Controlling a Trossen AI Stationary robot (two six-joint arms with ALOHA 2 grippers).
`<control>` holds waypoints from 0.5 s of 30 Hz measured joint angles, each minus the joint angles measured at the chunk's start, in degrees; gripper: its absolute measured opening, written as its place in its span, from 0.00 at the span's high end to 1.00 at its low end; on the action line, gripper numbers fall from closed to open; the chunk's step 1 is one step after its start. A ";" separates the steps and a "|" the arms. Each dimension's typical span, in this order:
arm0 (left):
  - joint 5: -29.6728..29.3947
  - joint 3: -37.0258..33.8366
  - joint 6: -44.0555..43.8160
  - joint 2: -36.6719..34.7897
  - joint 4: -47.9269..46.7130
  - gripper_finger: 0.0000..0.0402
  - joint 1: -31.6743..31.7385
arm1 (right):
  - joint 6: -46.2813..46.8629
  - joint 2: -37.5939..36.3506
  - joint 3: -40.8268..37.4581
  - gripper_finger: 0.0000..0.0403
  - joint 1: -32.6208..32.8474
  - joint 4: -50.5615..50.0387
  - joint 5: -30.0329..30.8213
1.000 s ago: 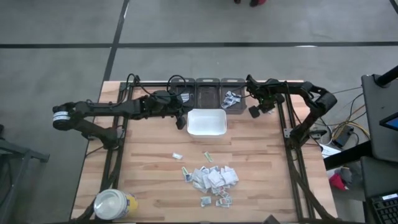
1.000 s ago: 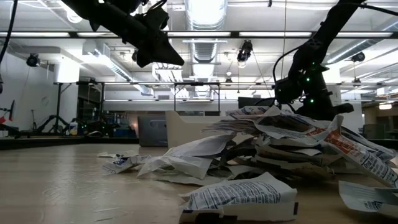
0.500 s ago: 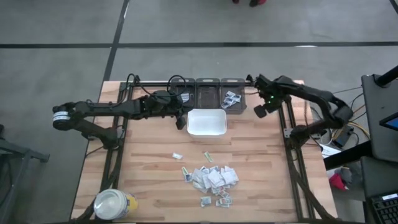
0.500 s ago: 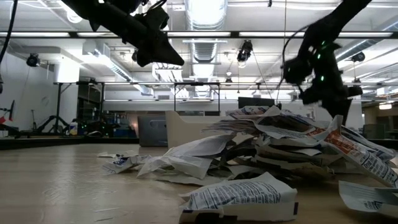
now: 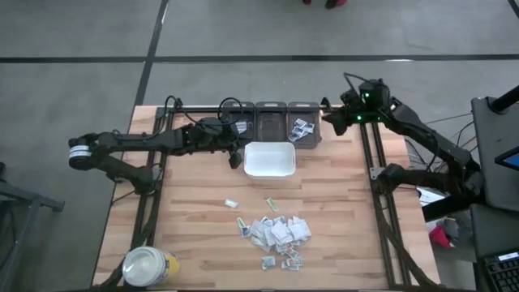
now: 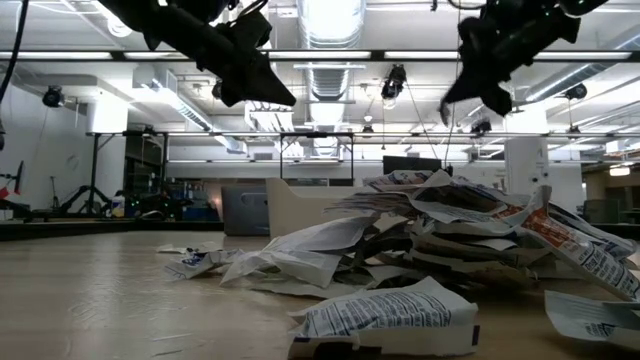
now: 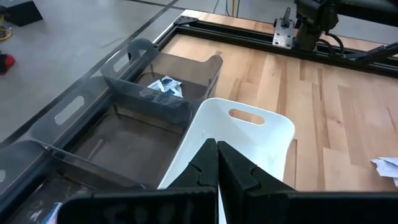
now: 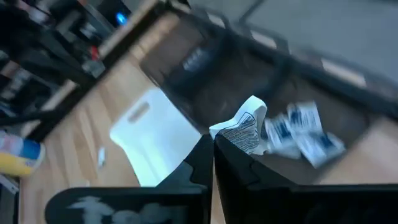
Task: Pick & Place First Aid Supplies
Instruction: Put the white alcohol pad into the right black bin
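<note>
Right gripper [image 5: 330, 119] up at one o'clock on the table, fingers pressed together, a white printed packet between them, hanging just right of the rightmost bin [image 5: 303, 130]. Packets [image 5: 301, 128] lying inside that bin, blue-printed ones showing clearly past the fingertips [image 8: 208, 163]. Left gripper [image 5: 236, 160] parked at eleven o'clock, fingers [image 7: 214, 163] together too, clamped on nothing, poised by the far-left corner of the tray [image 5: 269, 159]. Tray sitting just in front of the three bins, near table centre. Main heap of packets [image 5: 278, 233] at six o'clock, well apart from both grippers, piled loosely, filling the low view [image 6: 450, 235]. A few strays [image 5: 231, 203] scattered between heap and tray. Jar [image 5: 147, 266] down at seven o'clock, near the table corner.
</note>
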 joint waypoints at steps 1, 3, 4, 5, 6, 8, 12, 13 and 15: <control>0.00 0.00 0.00 0.00 0.00 1.00 0.19 | 0.25 0.39 0.01 0.98 0.02 1.20 -0.06; 0.00 0.00 0.00 0.00 0.02 1.00 0.73 | 1.24 1.97 0.01 0.98 0.02 2.96 -0.08; 0.00 -0.02 0.00 0.00 0.00 1.00 0.97 | 1.68 3.08 0.01 0.98 0.02 3.51 -0.06; 0.00 -0.04 -0.02 0.00 0.00 1.00 1.25 | 2.10 4.24 0.00 0.98 0.02 3.99 -0.03; 0.00 -0.10 -0.08 0.00 0.02 1.00 1.52 | 2.34 5.58 0.00 0.98 0.02 4.75 -0.06; 0.00 -0.42 -0.31 0.00 0.11 1.00 2.03 | 2.56 8.46 0.00 0.98 0.02 6.56 0.19; 0.02 -2.36 -1.70 -0.55 0.62 1.00 2.93 | 3.55 14.75 1.14 0.98 0.02 9.23 0.40; 0.05 -3.20 -2.17 -0.92 1.80 1.00 3.08 | 3.53 16.37 2.05 0.98 0.07 9.25 0.41; 0.14 -5.24 -2.86 -1.94 4.90 1.00 3.34 | 3.11 19.60 4.04 0.98 0.47 9.10 0.69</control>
